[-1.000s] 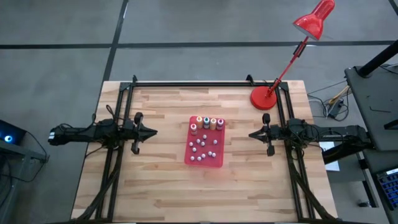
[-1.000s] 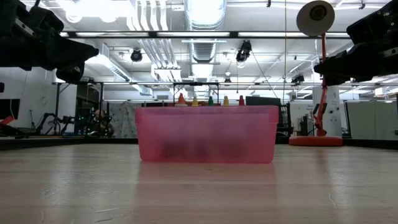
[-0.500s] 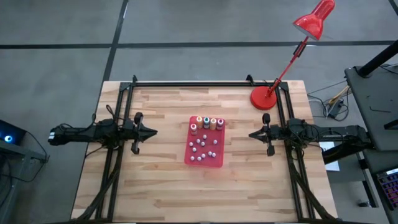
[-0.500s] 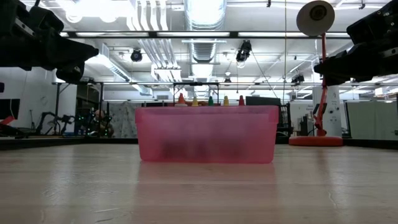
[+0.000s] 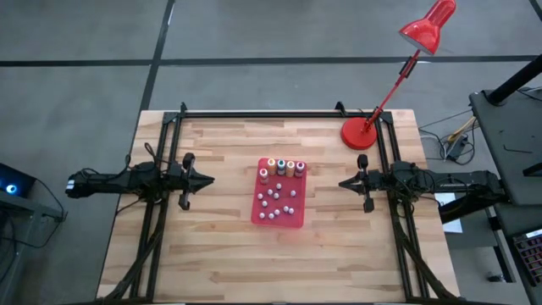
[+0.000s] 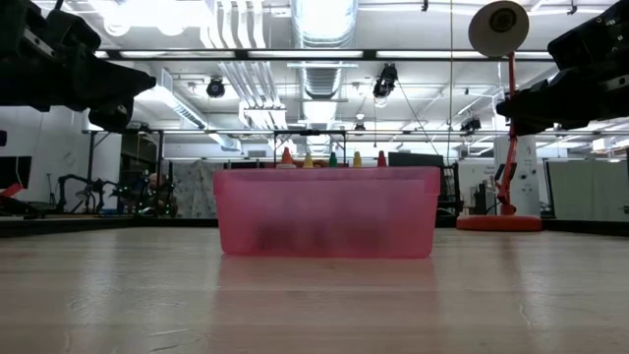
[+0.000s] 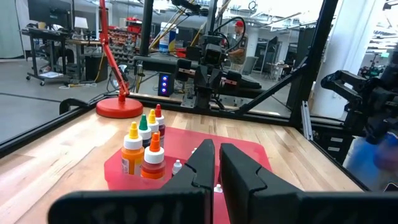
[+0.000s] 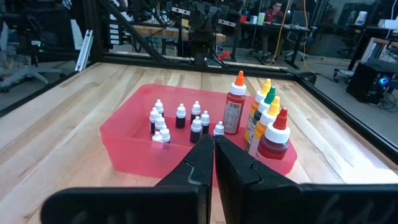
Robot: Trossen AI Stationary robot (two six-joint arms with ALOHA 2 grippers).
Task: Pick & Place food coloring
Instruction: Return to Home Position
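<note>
On the near-to-middle run of the wooden table (image 5: 212,254), seen from above: left gripper (image 5: 209,179), at the table's left side, fingers drawn together on nothing, tip pointing inward at the red bin (image 5: 256,216); right gripper (image 5: 341,183), at the table's right side, likewise drawn together and empty, tip pointing inward at the same bin; bin about midway between the two tips and apart from both, so neither arm is plainly nearer; its long axis runs from the table's near edge toward the far edge, crosswise to the line joining the grippers; food coloring (image 5: 275,199), small white-capped bottles, upright, scattered over the near and middle part of the bin; taller bottles (image 5: 285,167), orange, teal and red among them, in a row at the bin's far end; every bottle in view lies within the bin's walls, so the placing looks done and both arms look parked; desk lamp (image 5: 359,134), red, at the far right corner, well apart from the bin.
</note>
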